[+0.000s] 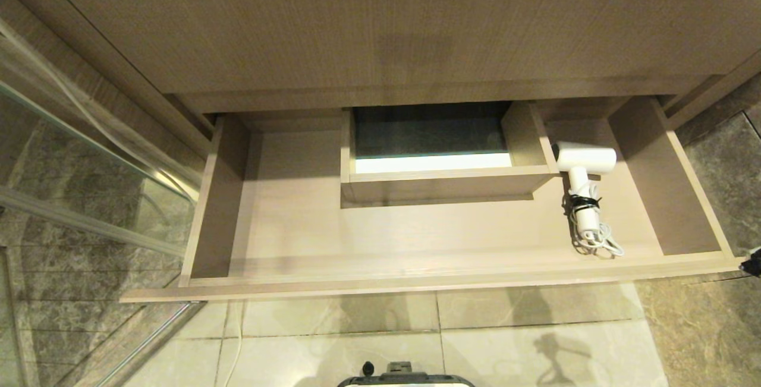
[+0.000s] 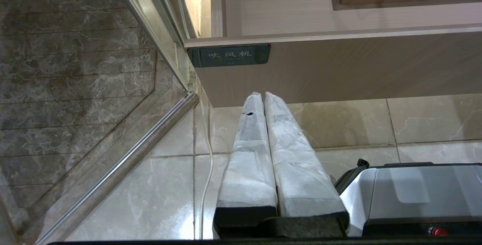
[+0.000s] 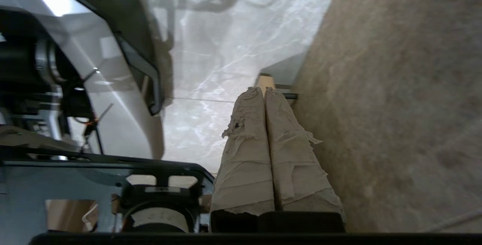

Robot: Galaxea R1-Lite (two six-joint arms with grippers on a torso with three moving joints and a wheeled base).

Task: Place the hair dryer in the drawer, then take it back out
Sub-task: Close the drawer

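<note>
White plastic hair dryer (image 1: 585, 164), cord coiled, lies in the open light-wood drawer (image 1: 416, 274); both paper-wrapped tools' fingers pressed together, empty: left tool (image 2: 263, 95), right tool (image 3: 263, 90).

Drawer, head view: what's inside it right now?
Only the hair dryer lies in the drawer, at its right end beside the boxed cutout, cord bundled on the handle. The rest shows bare wood.

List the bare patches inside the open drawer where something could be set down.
In the drawer, the floor is bare from the left wall across to the boxed cutout, and along the strip between that cutout and the front wall. The right end is crowded: the hair dryer lies there, its cord coiled near the front.
</note>
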